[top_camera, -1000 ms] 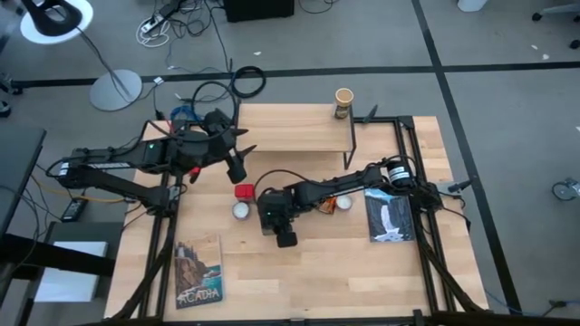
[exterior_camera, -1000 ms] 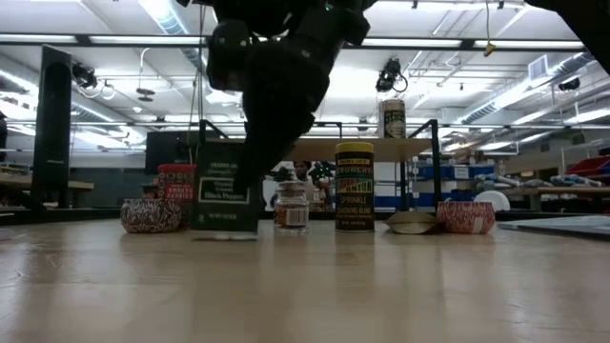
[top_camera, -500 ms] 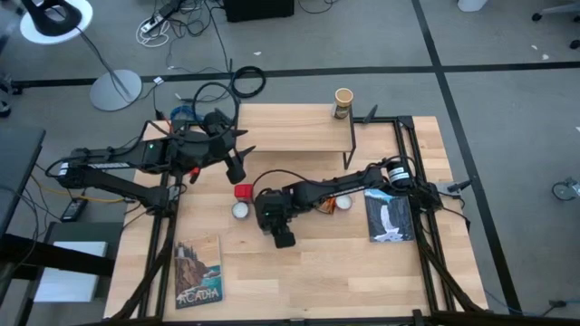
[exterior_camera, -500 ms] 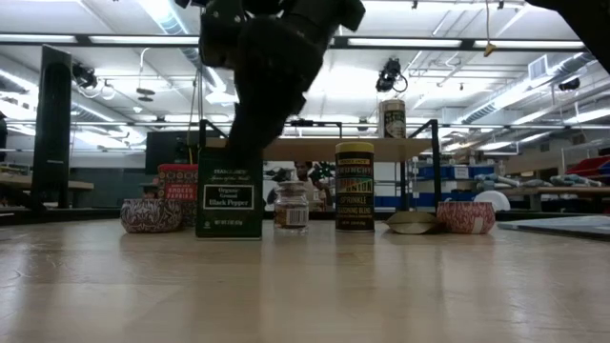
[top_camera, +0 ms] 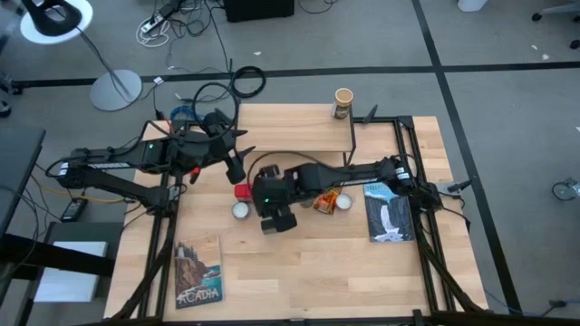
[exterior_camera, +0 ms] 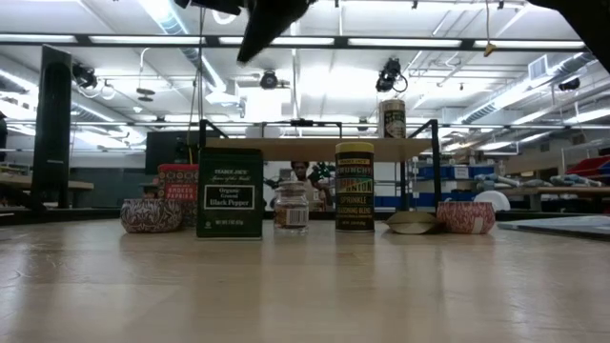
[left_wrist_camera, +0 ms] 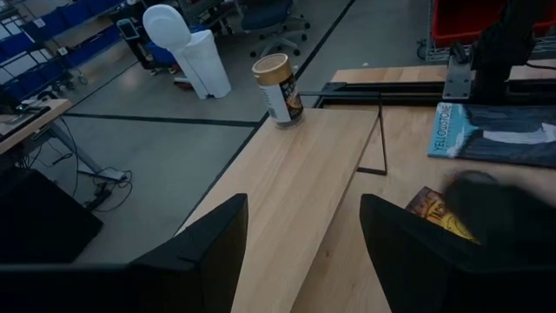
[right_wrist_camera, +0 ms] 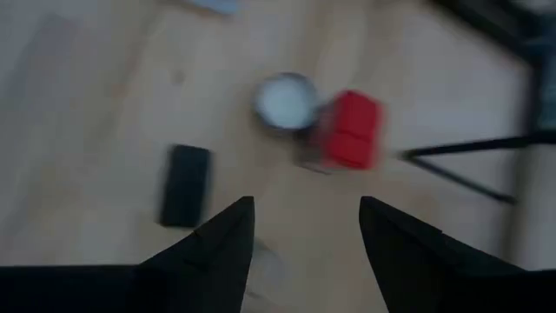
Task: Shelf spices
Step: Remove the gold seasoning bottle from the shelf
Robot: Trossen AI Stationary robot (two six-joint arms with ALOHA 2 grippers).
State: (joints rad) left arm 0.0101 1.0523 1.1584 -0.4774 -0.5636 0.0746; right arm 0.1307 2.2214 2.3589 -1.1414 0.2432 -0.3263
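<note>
The dark tin [exterior_camera: 229, 191] stands upright on the table [top_camera: 344, 272], near the shelf [top_camera: 299, 129]. The right gripper [right_wrist_camera: 304, 228] hovers above it, jaws open and empty. The left gripper [left_wrist_camera: 302, 228] waits, open, at the shelf's left end.

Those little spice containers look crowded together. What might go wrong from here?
The right gripper hangs open above the dark green rectangular tin, which stands close to the red tin and small glass jar; a grab might topple a neighbour. The tan cylindrical jar sits near one end of the wooden-topped shelf, so later arrivals might nudge it off. The left gripper waits open by the other end; the arms might clash.
</note>
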